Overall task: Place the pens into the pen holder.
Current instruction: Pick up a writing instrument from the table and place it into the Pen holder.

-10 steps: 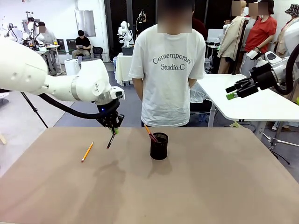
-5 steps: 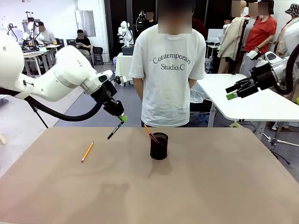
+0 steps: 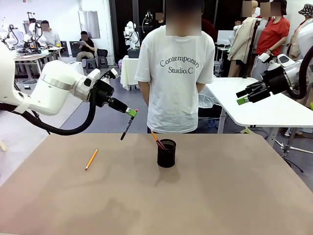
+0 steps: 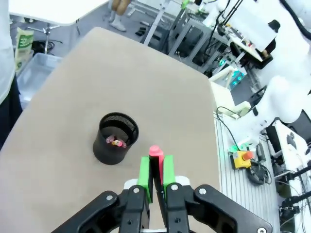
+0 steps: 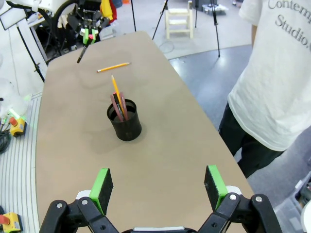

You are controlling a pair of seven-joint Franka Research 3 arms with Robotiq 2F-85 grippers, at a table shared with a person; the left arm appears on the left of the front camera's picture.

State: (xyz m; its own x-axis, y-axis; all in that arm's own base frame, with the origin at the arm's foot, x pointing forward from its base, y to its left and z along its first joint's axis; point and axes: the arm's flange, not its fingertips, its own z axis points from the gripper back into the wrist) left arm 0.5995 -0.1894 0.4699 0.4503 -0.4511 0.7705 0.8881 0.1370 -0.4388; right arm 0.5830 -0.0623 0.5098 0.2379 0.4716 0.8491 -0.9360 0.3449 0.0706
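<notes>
The black mesh pen holder (image 3: 166, 153) stands mid-table with an orange stick and a reddish pen (image 3: 157, 138) leaning out of it. My left gripper (image 3: 131, 113) hovers above the table, left of the holder, shut on a dark pen (image 3: 125, 128) that hangs tilted below it. In the left wrist view the green pads (image 4: 144, 171) clamp this pen's red-tipped end (image 4: 155, 151), with the holder (image 4: 115, 138) below and to the left. An orange-yellow pencil (image 3: 91, 159) lies flat on the table's left. My right gripper (image 3: 242, 98) is raised at the far right, open and empty.
A person in a white T-shirt (image 3: 175, 73) stands at the table's far edge behind the holder. A white table (image 3: 264, 110) lies under my right arm. In the right wrist view the holder (image 5: 125, 121), the pencil (image 5: 113, 67) and the left gripper (image 5: 87, 36) show.
My left arm has lifted the dark pen away from the table and carried it right, toward the holder. The right arm has stayed still.
</notes>
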